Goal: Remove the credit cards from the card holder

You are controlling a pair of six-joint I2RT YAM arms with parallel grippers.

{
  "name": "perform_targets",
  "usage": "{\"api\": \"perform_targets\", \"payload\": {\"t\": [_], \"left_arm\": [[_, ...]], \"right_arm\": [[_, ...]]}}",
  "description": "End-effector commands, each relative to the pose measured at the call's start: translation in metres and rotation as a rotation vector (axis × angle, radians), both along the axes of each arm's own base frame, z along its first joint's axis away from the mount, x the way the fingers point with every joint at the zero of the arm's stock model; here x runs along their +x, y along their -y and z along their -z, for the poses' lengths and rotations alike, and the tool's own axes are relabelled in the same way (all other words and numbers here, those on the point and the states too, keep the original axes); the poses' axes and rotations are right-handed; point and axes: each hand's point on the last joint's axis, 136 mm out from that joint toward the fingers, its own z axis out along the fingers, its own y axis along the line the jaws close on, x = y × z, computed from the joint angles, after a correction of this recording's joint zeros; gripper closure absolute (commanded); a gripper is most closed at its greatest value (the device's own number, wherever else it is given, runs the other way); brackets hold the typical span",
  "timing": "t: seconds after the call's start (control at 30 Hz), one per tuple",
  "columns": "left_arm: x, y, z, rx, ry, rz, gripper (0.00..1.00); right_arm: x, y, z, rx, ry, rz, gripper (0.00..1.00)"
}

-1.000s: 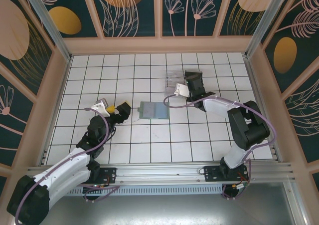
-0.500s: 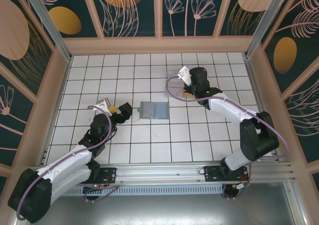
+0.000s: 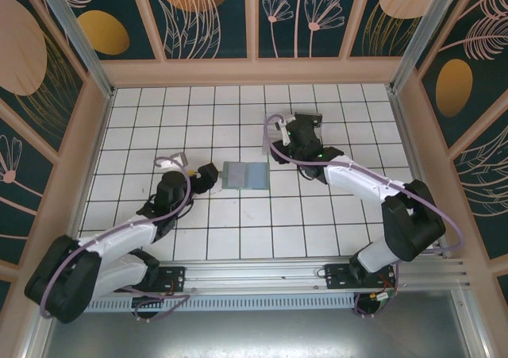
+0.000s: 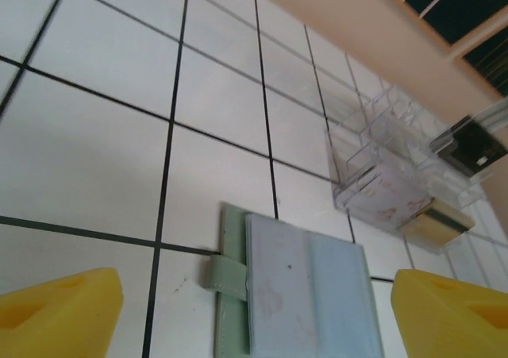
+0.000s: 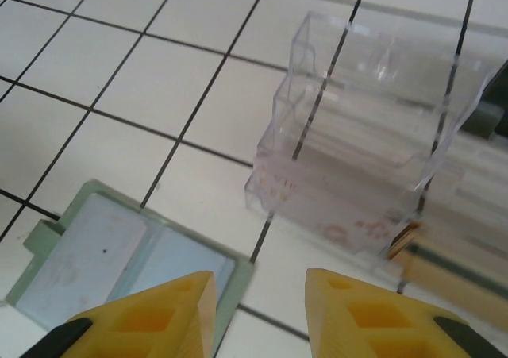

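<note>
Thin, soft grey-green bifold card holder (image 3: 244, 175) lies open, flat on white tiled table (image 3: 238, 239), just ahead of left gripper (image 4: 254, 314), which is wide open and empty. right gripper (image 5: 258, 310) part-open, empty. Holder likely light and floppy; pinch the pale cards (image 4: 309, 294) by an edge.

**A:** Table (image 4: 95, 159), surface?
**B:** White tiles, smooth, with a soft sheen. The grout lines are dark and matt.
**A:** Card holder (image 4: 228, 275)?
**B:** Grey-green, soft-looking, matt. The cards (image 4: 305, 294) in it are pale blue, smooth and slightly shiny, with faint smudges.
**A:** Tray (image 5: 365, 136)?
**B:** Clear hard plastic, glossy. There are cloudy smears low on its front wall.
**A:** Right pincer (image 5: 258, 322)?
**B:** Fingers (image 5: 151, 322) are yellow plastic, matt, finely grained.
**A:** Rail (image 3: 262, 275) at the near edge?
**B:** Bare metal, dull brushed finish.
</note>
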Motion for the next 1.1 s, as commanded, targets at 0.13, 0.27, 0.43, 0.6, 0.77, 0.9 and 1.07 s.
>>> {"api": "perform_targets", "payload": {"t": [0.13,0.27,0.43,0.6,0.77,0.9,1.07], "left_arm": [[0.022,0.035,-0.010,-0.076,-0.066,0.080,0.20],[0.029,0.050,0.000,-0.077,-0.122,0.122,0.28],[0.032,0.060,0.017,-0.065,-0.192,0.159,0.39],[0.030,0.064,0.033,-0.061,-0.243,0.175,0.41],[0.027,0.069,0.044,-0.063,-0.276,0.198,0.48],[0.027,0.073,0.052,-0.048,-0.302,0.219,0.48],[0.027,0.076,0.062,-0.040,-0.321,0.238,0.49]], "right_arm": [[-0.027,-0.009,0.067,0.162,-0.250,0.091,0.73],[-0.034,-0.019,0.093,0.187,-0.330,0.073,0.73],[-0.034,-0.027,0.103,0.222,-0.357,0.063,0.71],[-0.037,-0.033,0.113,0.244,-0.395,0.046,0.69],[-0.037,-0.031,0.125,0.217,-0.416,0.058,0.70],[-0.037,-0.029,0.128,0.207,-0.418,0.065,0.72],[-0.037,-0.030,0.131,0.192,-0.424,0.064,0.73]]}}
